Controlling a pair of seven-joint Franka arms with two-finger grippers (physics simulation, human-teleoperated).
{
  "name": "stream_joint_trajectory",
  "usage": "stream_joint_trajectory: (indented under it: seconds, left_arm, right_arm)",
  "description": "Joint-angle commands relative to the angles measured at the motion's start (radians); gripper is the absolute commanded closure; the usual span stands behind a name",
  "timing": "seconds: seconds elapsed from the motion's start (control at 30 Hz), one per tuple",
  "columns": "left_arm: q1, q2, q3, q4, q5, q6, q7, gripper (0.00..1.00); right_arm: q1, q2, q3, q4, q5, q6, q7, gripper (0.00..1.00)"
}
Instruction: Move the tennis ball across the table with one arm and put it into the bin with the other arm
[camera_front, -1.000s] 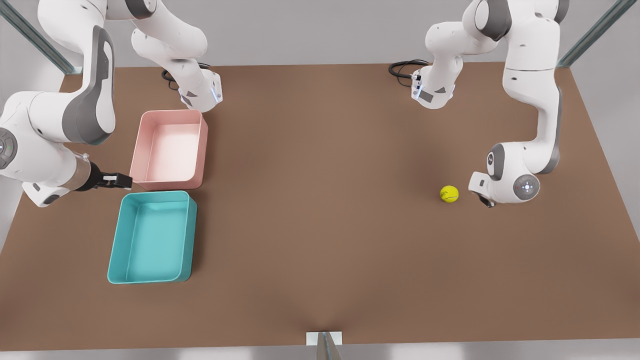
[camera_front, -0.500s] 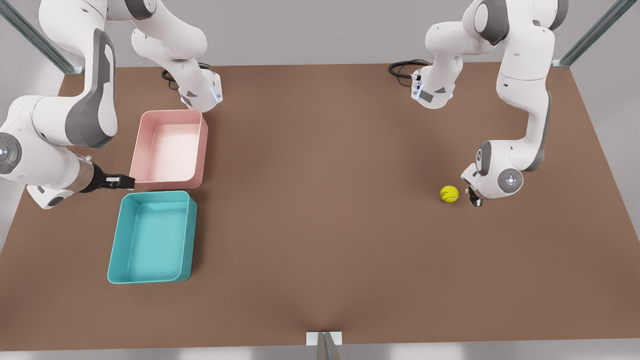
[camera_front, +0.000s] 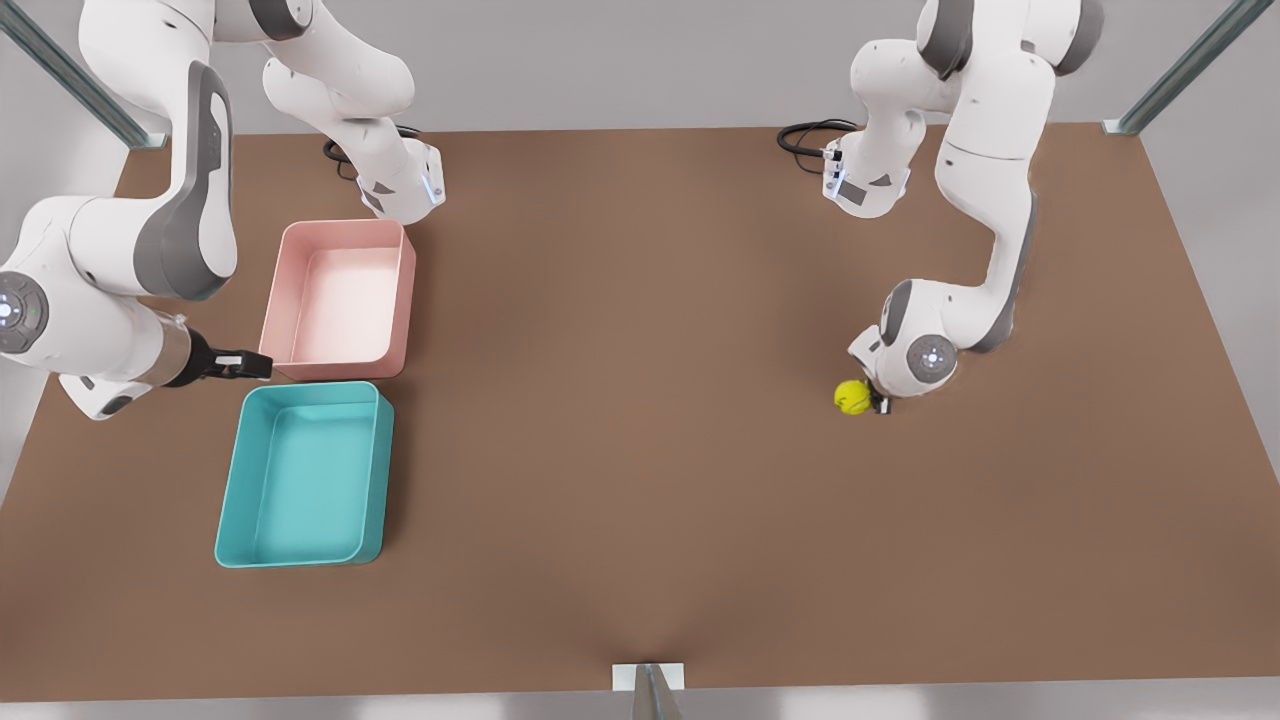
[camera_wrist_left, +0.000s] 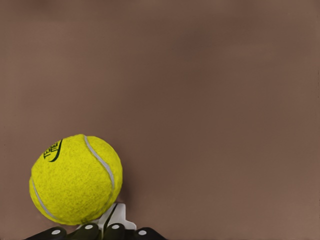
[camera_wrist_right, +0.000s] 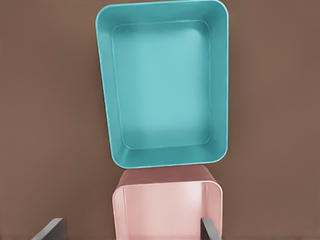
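— Brown worktop (camera_front: 640, 450), wide and bare through the middle; teal bin (camera_front: 303, 475) at the front view's left, pink tray (camera_front: 340, 298) just beside it on the far side.

— And the arms?

— Right pincer (camera_front: 245, 364) parked near both trays, high over the worktop, fingers spread wide, holding nothing. Waiting.

— Left one?

— Left pincer (camera_front: 878, 402) down at the worktop, touching the tennis ball (camera_front: 852, 396), on the side away from the bin. Fingers (camera_wrist_left: 115, 232) drawn close together, gripping nothing, just butted against the ball.

— So the push?

— Straight toward the front view's left, probably. Nothing standing between; bin well apart yet.
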Motion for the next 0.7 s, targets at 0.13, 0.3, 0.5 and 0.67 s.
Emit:
stream_joint_trajectory:
  seconds: [0.13, 0.3, 0.5, 0.67]
  left_arm:
    - [0.005, -0.013, -0.023, 0.087, -0.421, -0.180, -0.584, 0.79]
    - [0.037, -0.051, 0.123, 0.543, -0.066, -0.787, -1.323, 0.00]
    - [0.072, -0.133, 0.184, 0.814, -0.138, -1.016, -1.508, 0.00]
    - [0.078, -0.123, 0.181, 0.813, -0.111, -1.047, -1.466, 0.00]
  right_arm:
    - [0.000, 0.000, -0.002, 0.000, 0.005, 0.002, -0.001, 0.00]
    - [0.000, 0.004, -0.002, 0.000, 0.013, 0.002, -0.001, 0.00]
    - [0.120, 0.230, 0.008, 0.086, 0.068, 0.243, 0.086, 0.00]
    - [0.152, 0.316, 0.008, 0.088, 0.079, 0.418, 0.086, 0.00]
